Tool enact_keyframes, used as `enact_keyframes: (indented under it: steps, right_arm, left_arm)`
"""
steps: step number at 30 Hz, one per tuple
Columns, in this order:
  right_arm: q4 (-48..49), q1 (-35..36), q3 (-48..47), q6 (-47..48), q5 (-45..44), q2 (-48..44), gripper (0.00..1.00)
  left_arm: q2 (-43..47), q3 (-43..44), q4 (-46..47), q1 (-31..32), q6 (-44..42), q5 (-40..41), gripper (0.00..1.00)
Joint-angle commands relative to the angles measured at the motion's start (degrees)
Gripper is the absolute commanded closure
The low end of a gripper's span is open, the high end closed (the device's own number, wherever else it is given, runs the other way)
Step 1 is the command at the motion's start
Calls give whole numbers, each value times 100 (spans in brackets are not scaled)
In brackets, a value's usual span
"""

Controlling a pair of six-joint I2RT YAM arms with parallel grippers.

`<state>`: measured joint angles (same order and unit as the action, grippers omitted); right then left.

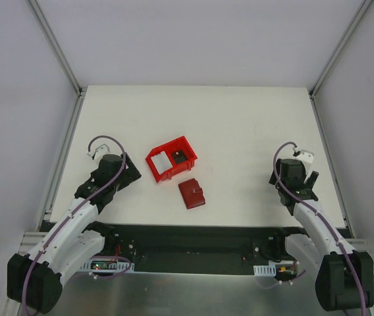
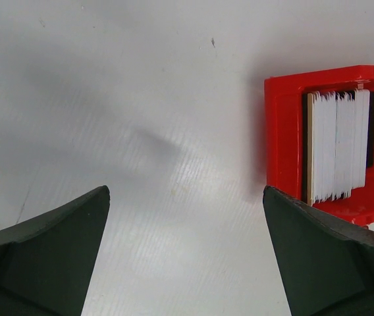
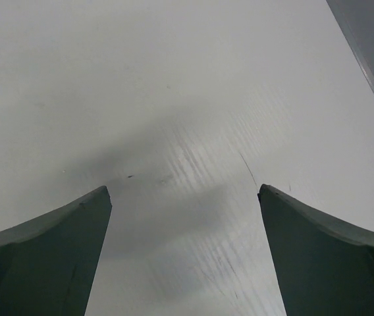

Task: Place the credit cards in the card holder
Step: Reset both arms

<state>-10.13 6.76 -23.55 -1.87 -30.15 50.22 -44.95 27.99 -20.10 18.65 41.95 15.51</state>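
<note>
The cards (image 2: 337, 145) are standing stacked in the red bin (image 1: 174, 145), mid surface (image 1: 240, 125). The holder (image 1: 191, 193) is lying shut just near of it. The left end effector (image 2: 186, 197) is hanging wide open left of the bin, holding nothing. The right end effector (image 3: 184, 192) is hanging wide open well to the right, holding nothing.

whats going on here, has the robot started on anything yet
Nothing is held yet. The left gripper and the right gripper are both open and empty above the white table, one on either side. The credit cards stand stacked inside the red bin, and the dark-red card holder lies on the table just on the robot's side of it, apparently folded shut.
</note>
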Motion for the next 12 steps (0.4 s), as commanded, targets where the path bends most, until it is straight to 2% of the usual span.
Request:
enact_keyframes:
  steps: [1,3,4,6,10,12]
  right_arm:
    - [1529,-17,429,512,-482,172,4]
    - [2509,-43,693,660,-509,505,4]
    - [2351,-44,529,583,-483,663,4]
    - [2821,-52,518,679,-544,910,4]
    - [4656,-70,808,1188,-457,1331,4]
    - [5194,-79,730,1416,-369,1700,4]
  left_arm:
    - [65,207,-117,-20,-188,154,1]
    - [100,172,-74,-20,-179,146,1]
    - [109,172,-73,-20,-205,163,1]
    - [162,146,-56,-20,-223,189,1]
    - [451,-56,277,-20,-302,216,1]
    - [592,-109,287,-20,-127,469,1]
